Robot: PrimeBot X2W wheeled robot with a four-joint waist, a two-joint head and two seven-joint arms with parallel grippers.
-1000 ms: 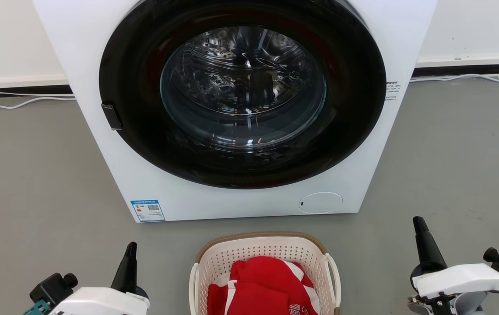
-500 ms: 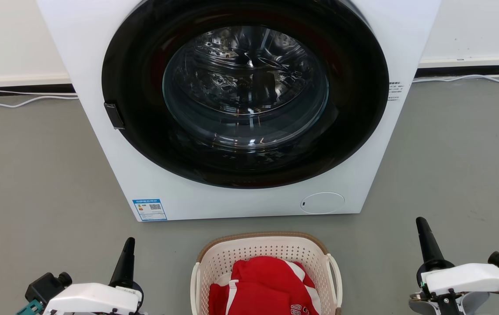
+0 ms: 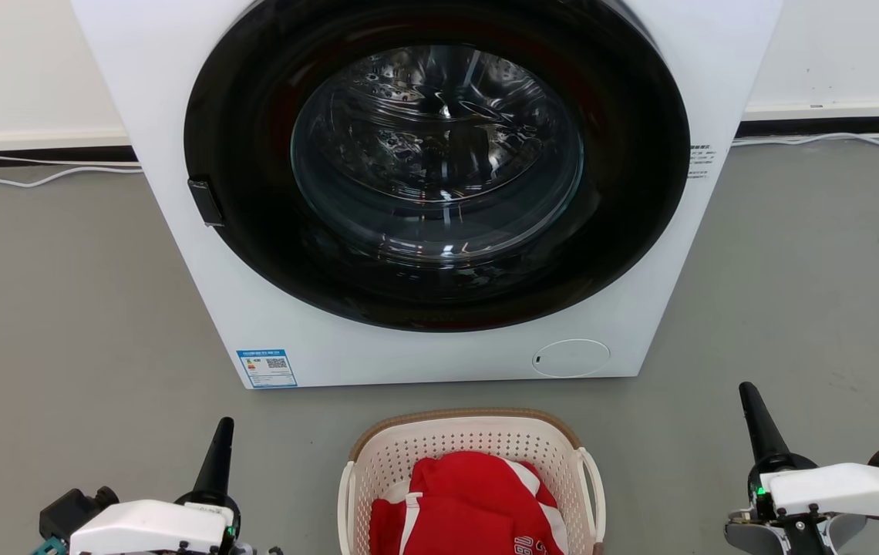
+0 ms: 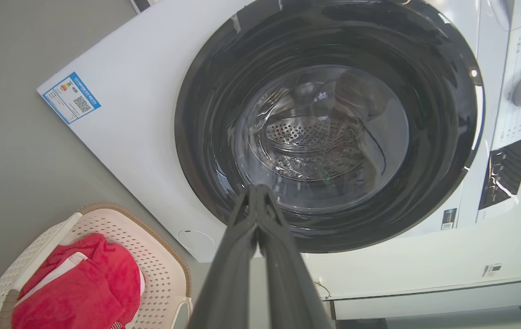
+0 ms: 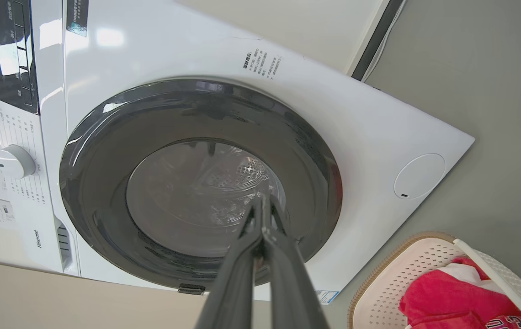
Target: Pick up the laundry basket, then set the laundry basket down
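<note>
Laundry basket point(image 3: 459, 441): on the floor point(image 3: 62, 324), just before the washing machine point(image 3: 177, 116), between the grippers; red garment point(image 3: 470, 501) inside.
Left gripper point(image 3: 222, 432): jaws pressed together, empty.
Right gripper point(image 3: 752, 401): likewise.
Risk: a one-sided lift could tip the basket and spill the garment.
Room: floor open on both sides; machine front near the far rim.

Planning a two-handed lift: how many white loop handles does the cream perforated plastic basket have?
2. One white loop handle on the left side of the cream perforated laundry basket, the other on its right side.
</note>
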